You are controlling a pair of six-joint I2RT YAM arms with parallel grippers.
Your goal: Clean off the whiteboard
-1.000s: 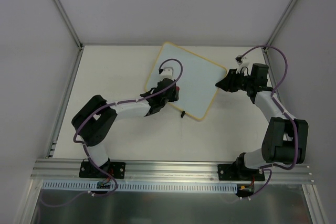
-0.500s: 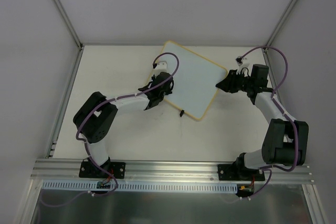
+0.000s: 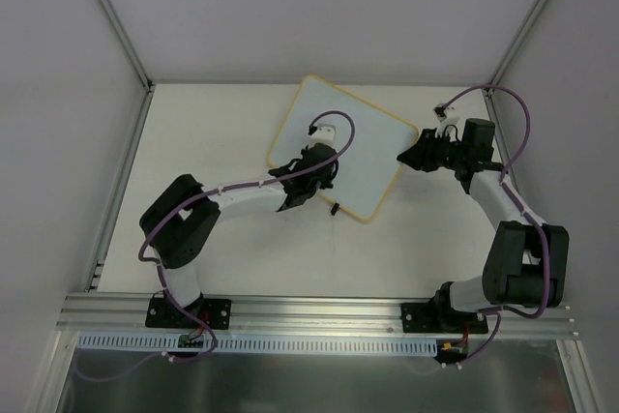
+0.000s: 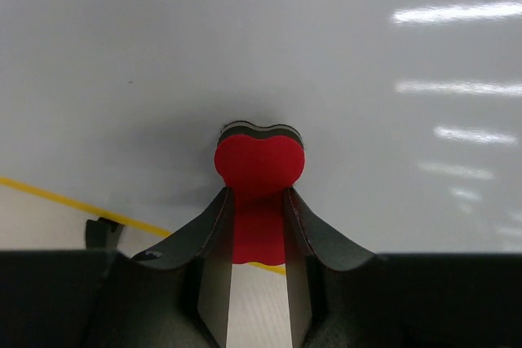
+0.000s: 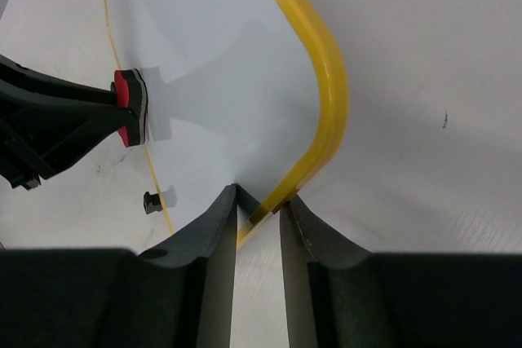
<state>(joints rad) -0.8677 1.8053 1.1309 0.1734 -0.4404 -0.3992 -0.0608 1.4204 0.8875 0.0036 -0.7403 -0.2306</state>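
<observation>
Pale white rounded whiteboard (image 3: pixel 368 137) with thin yellow frame (image 5: pixel 330 79) lies tilted on tabletop (image 3: pixel 213 132), upper centre of top view. Left hand (image 4: pixel 258 197) narrow, pinching small red eraser block (image 4: pixel 259 160), block pressed on board. Over last second it swept to board's left edge and is now back near middle: wiping stroke. Right hand (image 5: pixel 259 205) clamps frame at right corner, unmoved. No marks visible, likely near done.
</observation>
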